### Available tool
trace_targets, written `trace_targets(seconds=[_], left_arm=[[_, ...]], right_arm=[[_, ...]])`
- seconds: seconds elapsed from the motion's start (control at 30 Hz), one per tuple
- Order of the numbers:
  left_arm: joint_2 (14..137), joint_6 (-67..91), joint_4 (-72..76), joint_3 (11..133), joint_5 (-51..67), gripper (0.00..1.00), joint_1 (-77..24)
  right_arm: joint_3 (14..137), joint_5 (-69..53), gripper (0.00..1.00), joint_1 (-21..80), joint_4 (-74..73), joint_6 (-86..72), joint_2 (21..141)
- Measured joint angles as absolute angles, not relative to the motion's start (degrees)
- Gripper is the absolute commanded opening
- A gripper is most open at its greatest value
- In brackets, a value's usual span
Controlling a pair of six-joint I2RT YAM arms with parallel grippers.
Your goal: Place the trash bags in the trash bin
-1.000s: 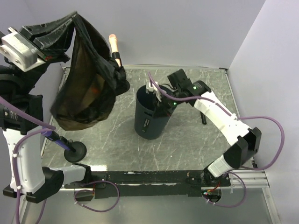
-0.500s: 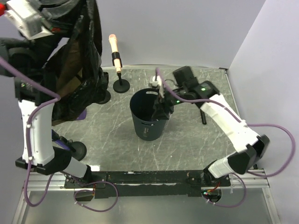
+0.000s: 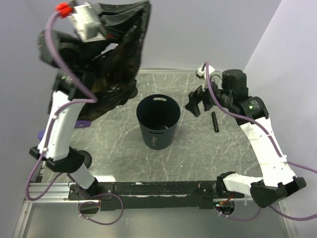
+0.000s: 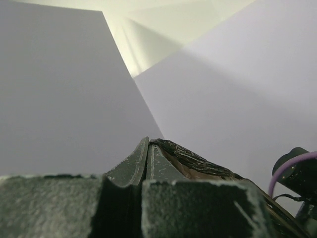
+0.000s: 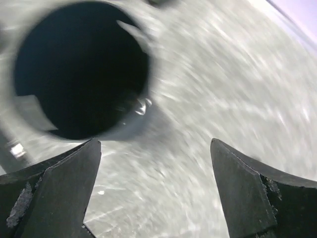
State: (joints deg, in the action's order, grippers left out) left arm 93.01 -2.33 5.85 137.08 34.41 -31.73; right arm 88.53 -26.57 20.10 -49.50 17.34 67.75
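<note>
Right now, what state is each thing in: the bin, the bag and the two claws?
bin: upright on the table, mouth open, nothing gripping it.
bag: off the table, hanging from the left gripper, left of the bin and not in it.
left gripper: shut on the bag, raised high.
right gripper: open, empty, just right of the bin.

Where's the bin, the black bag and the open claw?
trash bin point(image 3: 157, 135), top view, outer wall.
trash bag point(image 3: 123, 67), top view, hanging middle.
right gripper point(image 3: 198, 102), top view, between its open fingertips.
</note>
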Motion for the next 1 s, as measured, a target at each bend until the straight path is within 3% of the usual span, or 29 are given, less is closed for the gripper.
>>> trace_targets(seconds=[0.27,0.67,1.0], left_arm=[[100.1,-2.8,6.5,137.6,34.2,0.01,-36.6],[105.5,-3.8,9.1,140.4,32.7,0.01,-38.0],[94.1,-4.7,8.2,122.1,34.3,0.01,-37.3]], right_arm=[[77.3,-17.6,0.97,8.6,-48.8,12.4,62.6],[75.4,-19.1,0.97,5.2,-48.8,9.0,59.2],[79.2,-24.9,0.82,4.4,-48.9,9.5,62.2]])
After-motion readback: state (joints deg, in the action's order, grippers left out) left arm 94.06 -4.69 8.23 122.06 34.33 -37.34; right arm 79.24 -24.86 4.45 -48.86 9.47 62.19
